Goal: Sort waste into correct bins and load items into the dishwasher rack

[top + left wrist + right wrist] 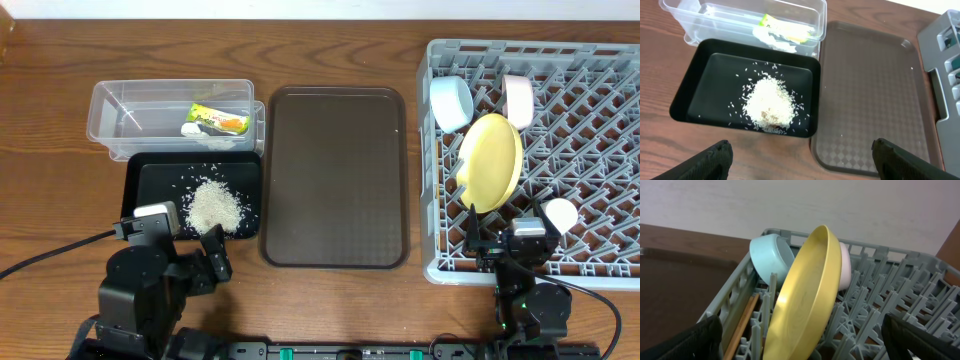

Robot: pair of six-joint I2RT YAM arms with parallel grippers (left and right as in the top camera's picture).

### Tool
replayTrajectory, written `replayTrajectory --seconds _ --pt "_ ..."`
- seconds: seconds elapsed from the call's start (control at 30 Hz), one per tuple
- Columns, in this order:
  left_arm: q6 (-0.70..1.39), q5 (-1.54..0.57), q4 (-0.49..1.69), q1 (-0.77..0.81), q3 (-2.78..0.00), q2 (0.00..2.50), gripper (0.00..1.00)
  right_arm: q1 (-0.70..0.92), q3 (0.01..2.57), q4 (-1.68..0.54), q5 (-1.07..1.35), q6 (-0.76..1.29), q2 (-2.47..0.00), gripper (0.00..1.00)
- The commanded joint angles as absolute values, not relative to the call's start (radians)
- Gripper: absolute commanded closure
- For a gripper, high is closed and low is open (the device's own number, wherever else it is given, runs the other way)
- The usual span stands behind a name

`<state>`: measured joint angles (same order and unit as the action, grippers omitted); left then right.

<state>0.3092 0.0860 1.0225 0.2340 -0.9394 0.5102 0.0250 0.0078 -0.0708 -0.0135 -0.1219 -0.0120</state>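
Round yellow plate (pixel 490 162) stands on edge between pegs of grey plastic rack (pixel 600 100), right of frame, probably to drain. White rice grains (pixel 215 206) heaped in shallow black tray (pixel 150 180), left. Left fingers (pixel 710 160) and right fingers (pixel 690 342) wide, empty.

1. The worktop (pixel 60 120) is mid-brown wood with darker grain streaks.
2. The container (pixel 105 110) is clear. Inside, the snack wrapper (pixel 220 118) is yellow-green with orange print, and the crumpled scrap (pixel 192 129) is white.
3. The shallow tray (pixel 150 180) is black, flecked with white rice grains (pixel 215 205).
4. The serving tray (pixel 335 180) is dark brown with a faint diamond texture.
5. The rack (pixel 600 130) is grey lattice.
6. Plate (pixel 490 160): yellow. Blue bowl (pixel 452 103): light blue. White bowl (pixel 518 98): white, faintly pinkish. Cup (pixel 560 213): almost white. Chopsticks (pixel 742 322): tan wood.
7. The left claw (pixel 800 160) and right claw (pixel 800 340) are black.
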Motion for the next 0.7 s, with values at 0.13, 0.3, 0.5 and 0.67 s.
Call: replayTrajectory --seconds 0.13,0.3,0.5,0.67 --pt "0.218 0.12 0.817 0.154 -0.796 0.378 0.08 0.034 0.006 -0.075 -0.002 -0.136 -0.006 0.01" --pt "0.194 0.12 0.551 0.118 -0.566 0.224 0.08 0.034 0.006 -0.075 -0.002 -0.136 -0.006 0.01" --pt "0.195 0.086 0.184 0.092 -0.289 0.081 0.09 0.034 0.006 -0.075 -0.002 -0.136 -0.006 0.01" --pt "0.117 0.028 -0.071 0.085 -0.113 0.035 0.08 0.034 0.006 -0.075 -0.002 -0.136 -0.006 0.01"
